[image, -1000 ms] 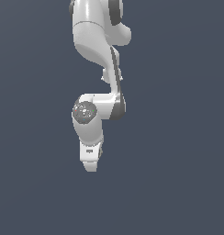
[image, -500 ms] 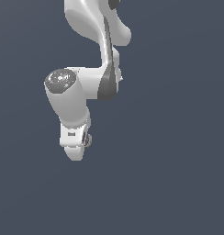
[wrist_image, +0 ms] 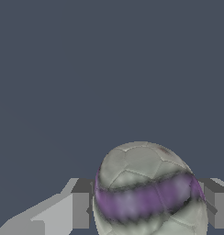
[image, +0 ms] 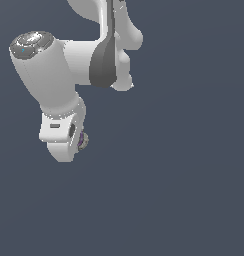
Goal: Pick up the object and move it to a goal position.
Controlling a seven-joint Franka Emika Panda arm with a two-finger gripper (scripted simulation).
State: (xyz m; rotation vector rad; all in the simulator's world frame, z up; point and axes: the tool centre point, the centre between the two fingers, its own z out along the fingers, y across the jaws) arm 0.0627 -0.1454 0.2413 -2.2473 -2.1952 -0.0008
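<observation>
The object is a small pale grey-white ball with a purple band. In the wrist view the ball (wrist_image: 148,190) sits between my two fingers (wrist_image: 80,209), which press on either side of it. In the exterior view only a sliver of the ball (image: 83,140) shows beside the white hand. My gripper (image: 74,145) is shut on the ball and held in the air, at the exterior view's left. The fingertips are hidden behind the hand in the exterior view.
The white arm (image: 54,70) with its dark grey joint (image: 103,65) fills the upper left of the exterior view. Behind everything is a plain dark blue-grey ground (image: 184,190) with no other object in sight.
The arm has swung toward the exterior view's left and looms larger than before. The ball has stayed in the gripper.
</observation>
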